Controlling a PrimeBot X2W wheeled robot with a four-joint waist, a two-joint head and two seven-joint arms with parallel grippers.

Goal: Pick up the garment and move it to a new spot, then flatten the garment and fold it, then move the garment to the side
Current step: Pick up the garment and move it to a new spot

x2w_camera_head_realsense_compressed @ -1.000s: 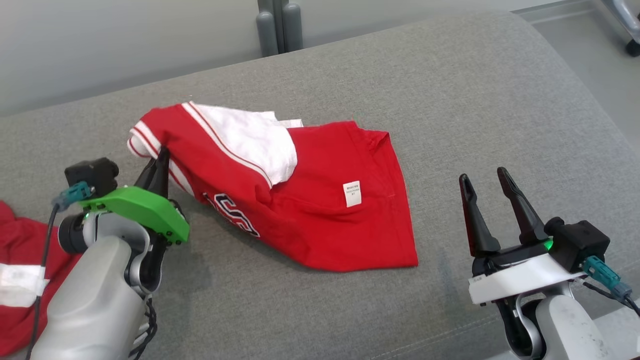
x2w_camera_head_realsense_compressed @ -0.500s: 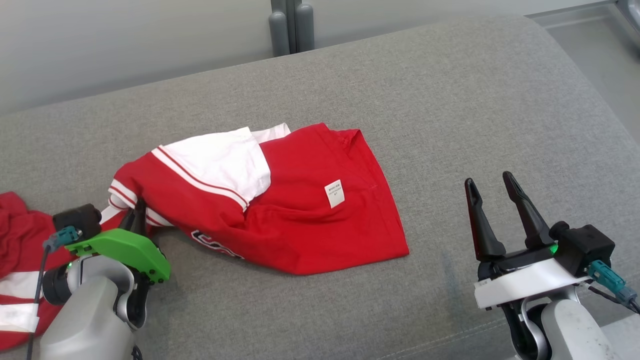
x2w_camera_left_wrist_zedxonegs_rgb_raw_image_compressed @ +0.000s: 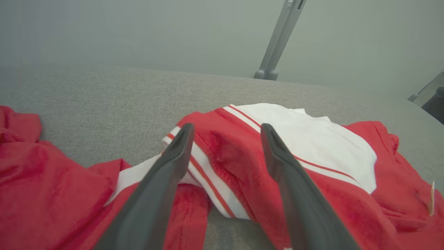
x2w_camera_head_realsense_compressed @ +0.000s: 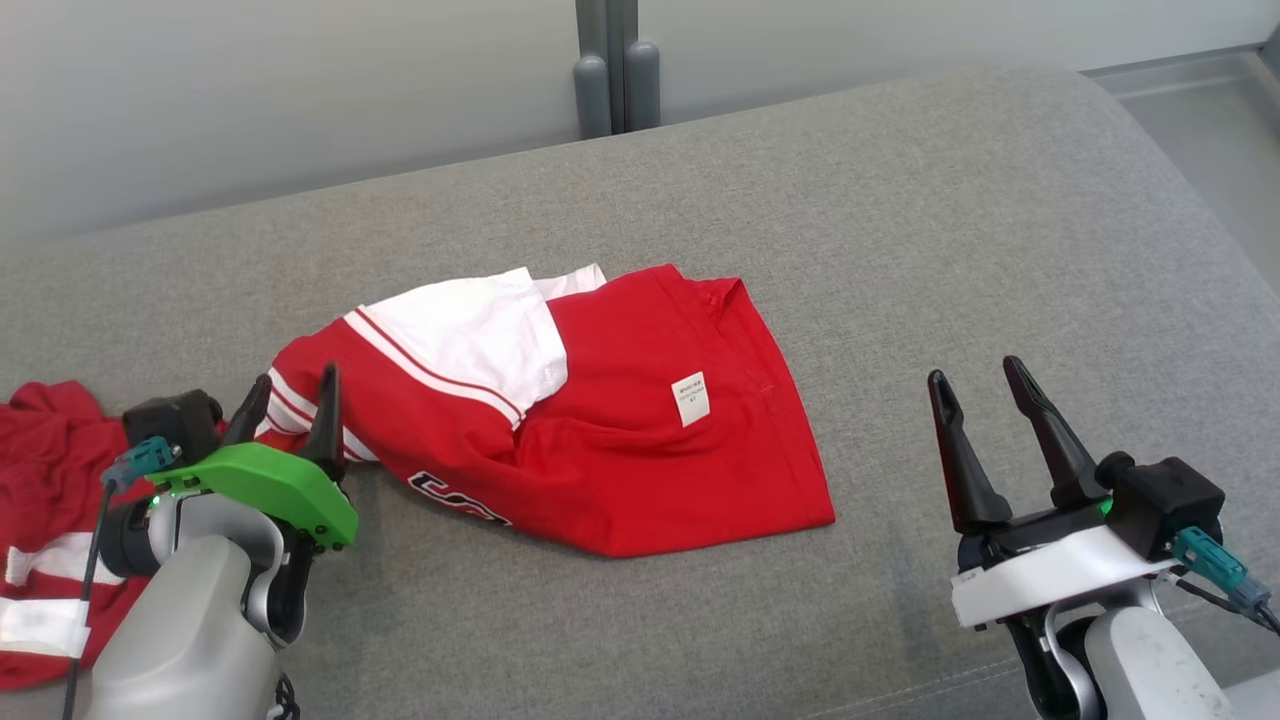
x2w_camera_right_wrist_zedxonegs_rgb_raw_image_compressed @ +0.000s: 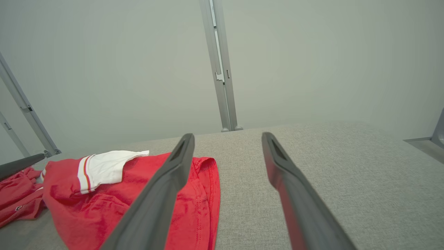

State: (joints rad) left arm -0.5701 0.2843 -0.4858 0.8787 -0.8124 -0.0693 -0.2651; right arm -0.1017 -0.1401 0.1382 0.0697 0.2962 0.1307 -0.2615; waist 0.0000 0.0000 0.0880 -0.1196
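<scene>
Head view: the red garment (x2w_camera_head_realsense_compressed: pixel 640 450) lies crumpled near the middle of the grey cushion (x2w_camera_head_realsense_compressed: pixel 900 220), a white sleeve (x2w_camera_head_realsense_compressed: pixel 470 330) with red stripes folded over its upper left part and a small white label (x2w_camera_head_realsense_compressed: pixel 691 398) facing up. The left hand (x2w_camera_head_realsense_compressed: pixel 295 382) stands at the garment's left end with its fingers spread wide, gripping nothing; the striped cuff lies just beyond the fingertips. The right hand (x2w_camera_head_realsense_compressed: pixel 974 372) hangs well apart from the garment at the lower right, fingers wide, holding nothing. A second red cloth (x2w_camera_head_realsense_compressed: pixel 45 470) with white bands lies at the left edge of the cushion.

Left wrist view: the left hand (x2w_camera_left_wrist_zedxonegs_rgb_raw_image_compressed: pixel 226 128) frames the striped cuff of the garment (x2w_camera_left_wrist_zedxonegs_rgb_raw_image_compressed: pixel 312 139); the second red cloth (x2w_camera_left_wrist_zedxonegs_rgb_raw_image_compressed: pixel 45 180) is at left.

Right wrist view: the right hand (x2w_camera_right_wrist_zedxonegs_rgb_raw_image_compressed: pixel 227 136) points over bare cushion (x2w_camera_right_wrist_zedxonegs_rgb_raw_image_compressed: pixel 347 173), the garment (x2w_camera_right_wrist_zedxonegs_rgb_raw_image_compressed: pixel 86 201) to its left
</scene>
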